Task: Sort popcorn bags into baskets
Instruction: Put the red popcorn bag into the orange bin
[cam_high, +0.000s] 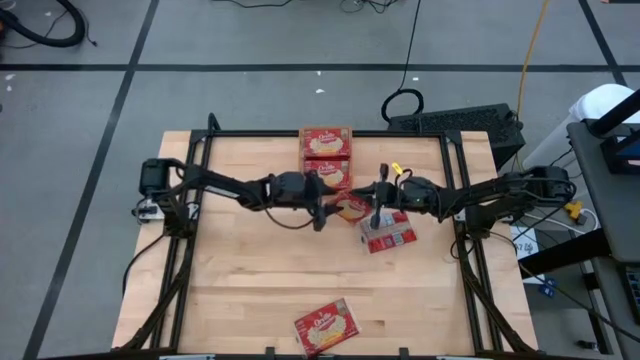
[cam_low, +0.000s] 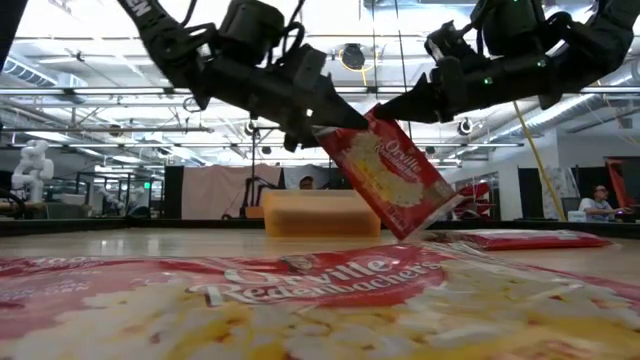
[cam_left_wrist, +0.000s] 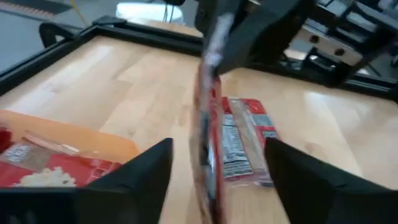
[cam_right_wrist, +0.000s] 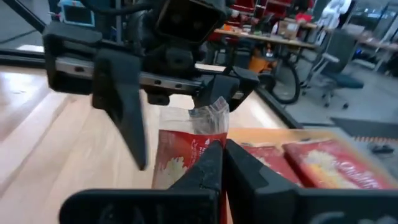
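Note:
One red popcorn bag (cam_low: 398, 172) hangs tilted over the middle of the table, with my right gripper (cam_right_wrist: 222, 163) shut on it. My left gripper (cam_left_wrist: 217, 180) is open, level, and faces it from the table's left. Its two fingers (cam_left_wrist: 148, 173) stand on either side of the bag's edge (cam_left_wrist: 206, 143); I cannot tell whether they touch it. A second bag (cam_high: 388, 233) lies flat, whitish back up, just right of the held one. A third bag (cam_high: 326, 326) lies at the near edge. The orange basket (cam_left_wrist: 81, 135) at the far middle holds bags (cam_high: 326, 143). My right gripper pinches the held bag between its two shut fingers at the upper corner (cam_low: 381, 113), near the crimped end (cam_right_wrist: 209, 119). The fingers reach in level from the table's right. The bag hangs below them, slanting, with its lower corner (cam_low: 404, 232) close above the table.
A black frame rail (cam_high: 330, 133) runs round the tabletop. Bare wood lies open at the left and the near middle (cam_high: 250, 280). The two grippers stand close together, tip to tip. Beyond the table are floor cables and a keyboard (cam_high: 455, 122).

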